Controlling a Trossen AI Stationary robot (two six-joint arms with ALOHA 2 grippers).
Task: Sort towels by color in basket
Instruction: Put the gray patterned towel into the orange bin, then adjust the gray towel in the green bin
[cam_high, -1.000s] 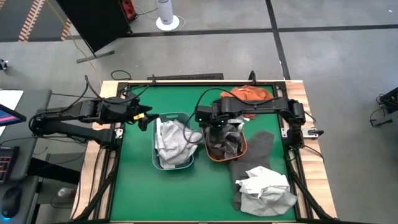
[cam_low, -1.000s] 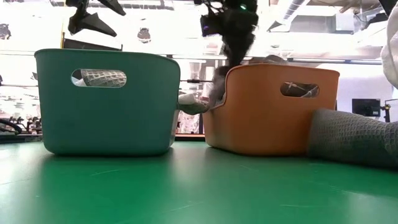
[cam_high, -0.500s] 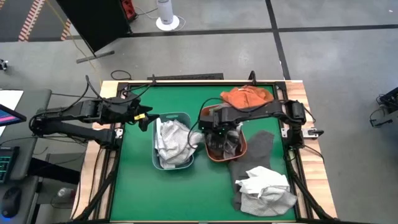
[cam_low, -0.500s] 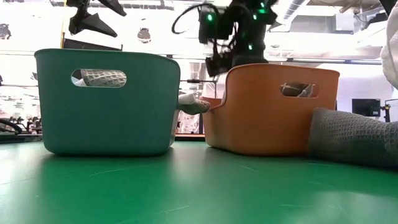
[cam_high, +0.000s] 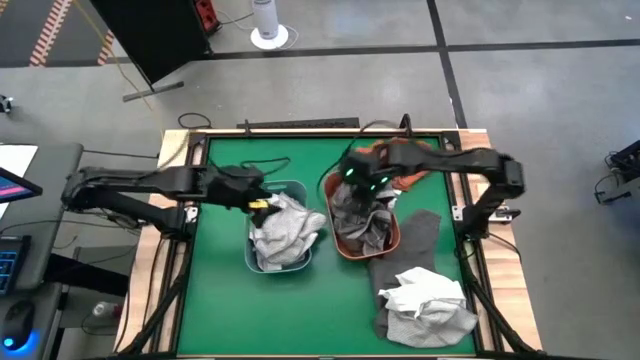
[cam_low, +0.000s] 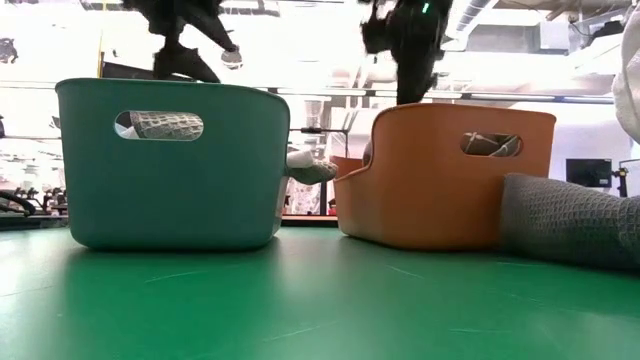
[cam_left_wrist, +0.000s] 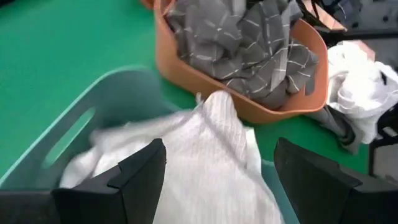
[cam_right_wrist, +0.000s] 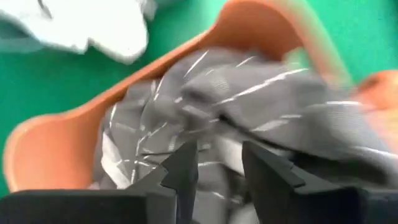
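A teal basket (cam_high: 249, 240) holds white and light grey towels (cam_left_wrist: 205, 155); one corner (cam_low: 310, 168) droops over its right wall. My left gripper (cam_left_wrist: 217, 180) hovers open just above them, a finger on either side of the white heap. Beside it, an orange basket (cam_low: 430, 190) holds grey patterned towels (cam_right_wrist: 249, 99). My right gripper (cam_right_wrist: 221, 168) is over that basket, pointing steeply down, its fingers a little apart with grey patterned towel between them. A dark grey towel (cam_high: 418, 235) lies on the mat against the orange basket, with a white towel (cam_high: 425, 298) on its near end.
A rust-orange towel (cam_high: 375, 153) lies at the table's far edge behind the orange basket, partly under my right arm. The two baskets stand close together mid-table. Green mat shows on the left and near sides (cam_high: 220, 310). A black metal frame borders the mat.
My left gripper has moved toward the table's right and down, from beside the teal basket to over its towels. My right gripper dipped into the orange basket, then rose again toward the far side. The dark cloth that hung below it now lies in the basket, which has shifted slightly.
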